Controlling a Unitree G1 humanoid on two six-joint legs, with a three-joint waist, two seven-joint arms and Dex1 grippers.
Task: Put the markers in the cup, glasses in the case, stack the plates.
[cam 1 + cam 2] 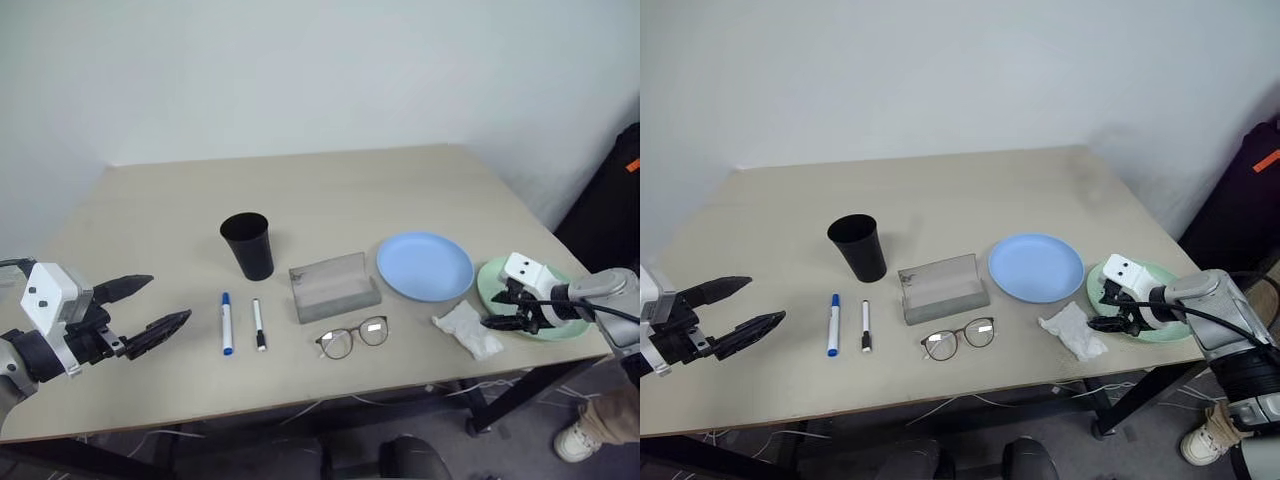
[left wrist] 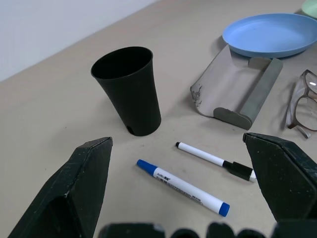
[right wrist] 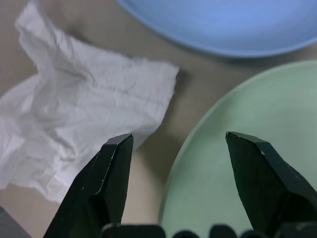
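Mint-green plate (image 1: 555,322) at desk's (image 1: 330,200) 3 o'clock edge, straddled at near rim by open right claw (image 3: 174,148). Rim best pinched clear of tissue (image 3: 74,119), then lifted onto blue plate (image 1: 424,265). Left claw (image 1: 142,306) held open, empty, at 9 o'clock.

Two black tapered fingers on each gripper (image 1: 143,307), white boxy wrist housings with small dark screws, grey forearm, black cables.
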